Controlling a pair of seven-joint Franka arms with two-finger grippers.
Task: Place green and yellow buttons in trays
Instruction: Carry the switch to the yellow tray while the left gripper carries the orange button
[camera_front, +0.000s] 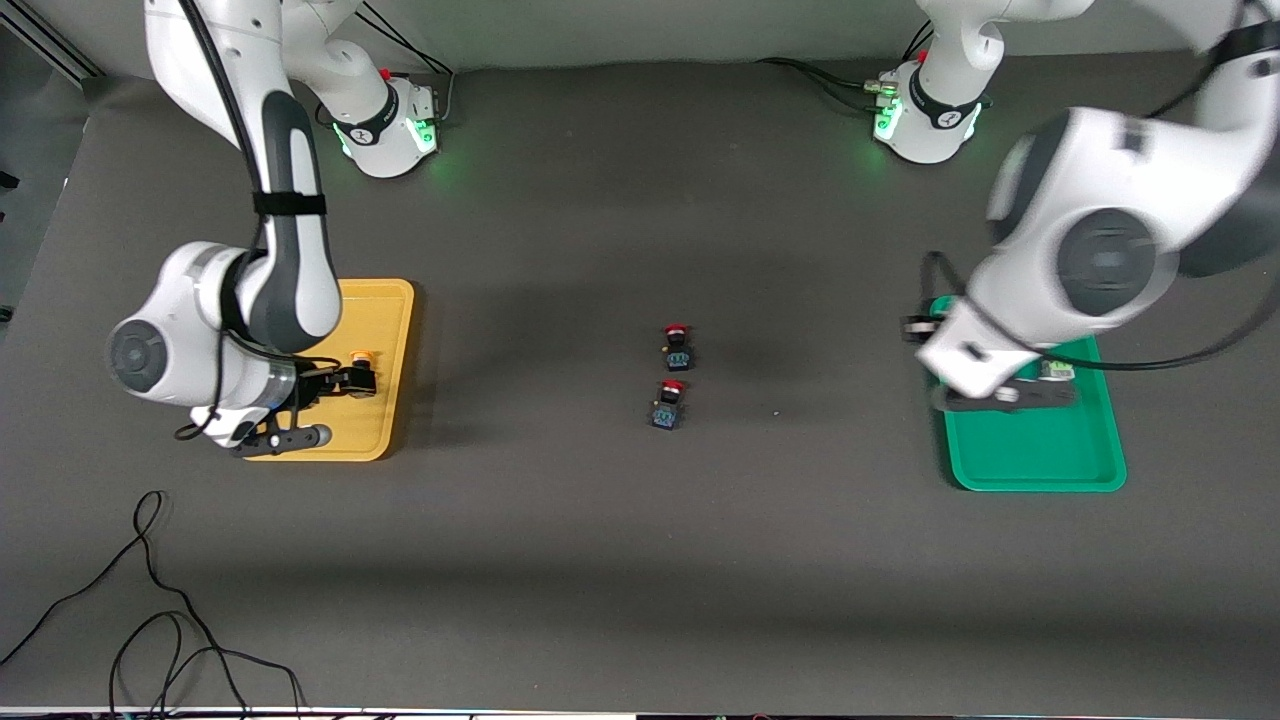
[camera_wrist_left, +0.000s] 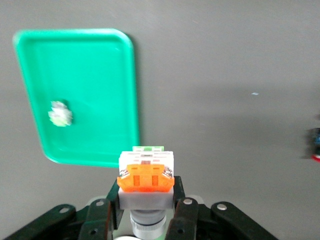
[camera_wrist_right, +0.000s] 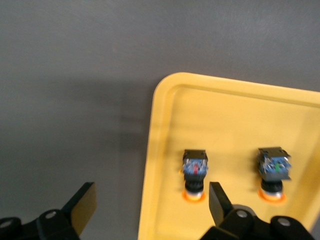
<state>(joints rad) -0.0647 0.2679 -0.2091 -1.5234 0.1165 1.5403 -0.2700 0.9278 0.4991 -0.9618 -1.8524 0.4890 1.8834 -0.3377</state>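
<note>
My left gripper (camera_wrist_left: 145, 210) pinches the white button (camera_wrist_left: 146, 172) by its flat sides: light, rigid, slick plastic; my right gripper (camera_wrist_right: 150, 205) is spread, released.

The yellow tray (camera_front: 385, 420) lies flat at the right arm's end of the table. Two black-bodied buttons lie in it, their yellow-orange caps pointing the same way, side by side: one (camera_wrist_right: 195, 172) near the tray's rim, the other (camera_wrist_right: 273, 170) farther in.

The green tray (camera_front: 1040, 455) lies flat at the left arm's end. A small white and light-green button (camera_wrist_left: 60, 113) rests on its floor. A second white blocky button (camera_wrist_left: 146, 177), with an orange face, is held up in the air in the left gripper (camera_wrist_left: 145, 210), near that tray.
</note>
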